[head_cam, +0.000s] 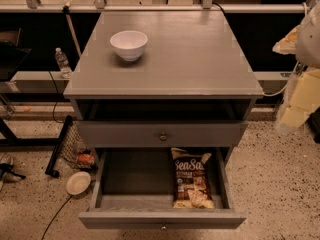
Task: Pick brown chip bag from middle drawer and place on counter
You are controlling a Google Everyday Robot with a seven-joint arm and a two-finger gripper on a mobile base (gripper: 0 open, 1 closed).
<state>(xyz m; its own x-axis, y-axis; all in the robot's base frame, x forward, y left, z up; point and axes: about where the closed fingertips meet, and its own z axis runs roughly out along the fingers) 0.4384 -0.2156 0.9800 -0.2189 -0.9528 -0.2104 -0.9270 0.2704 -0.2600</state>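
Note:
The brown chip bag (192, 178) lies flat in the right half of the open middle drawer (160, 218), its "SeaSalt" lettering facing up. The drawer is pulled out toward me, and its left half shows plain grey floor. The counter (190, 54) is the grey cabinet top above it. My gripper (295, 101) is at the right edge of the view, to the right of the cabinet and about level with the counter's front edge. It is well apart from the bag and holds nothing that I can see.
A white bowl (129, 44) stands on the counter's back left. A shut drawer front with a knob (163, 136) sits one tier above the open drawer. A water bottle (62, 62), a round plate on the floor (78, 182), cables and a black stand (57, 149) lie to the left.

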